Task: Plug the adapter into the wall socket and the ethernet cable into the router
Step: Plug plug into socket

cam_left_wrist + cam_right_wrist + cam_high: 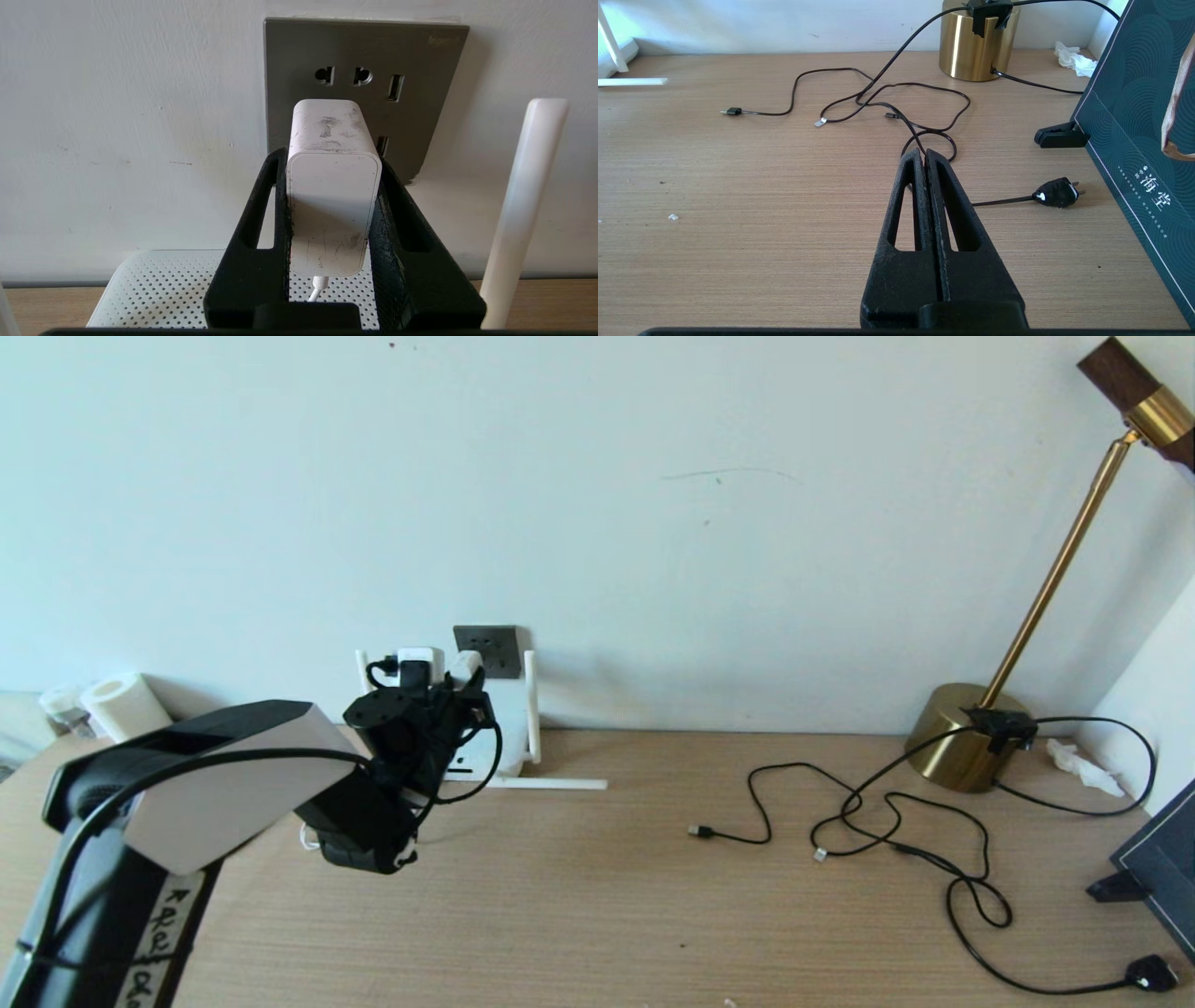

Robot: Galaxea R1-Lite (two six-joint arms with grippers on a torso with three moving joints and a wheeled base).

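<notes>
My left gripper (331, 156) is shut on the adapter (332, 210), a scuffed white block whose thin white cord hangs from its rear. The adapter's front end sits at the lower half of the dark grey wall socket (364, 60); its pins are hidden. In the head view this gripper (467, 674) holds the adapter (464, 665) just left of the socket (486, 651), above the white router (507, 733). What looks like the ethernet cable (820, 854) lies loose on the desk, ending in a small pale connector (820, 122). My right gripper (923, 151) hangs shut and empty over the desk.
One router antenna (523, 210) stands right of the adapter; another (546, 784) lies flat on the desk. A brass lamp (962, 747) trails thin black cords to a black plug (1057, 192). A dark green box (1134, 121) stands at the right edge.
</notes>
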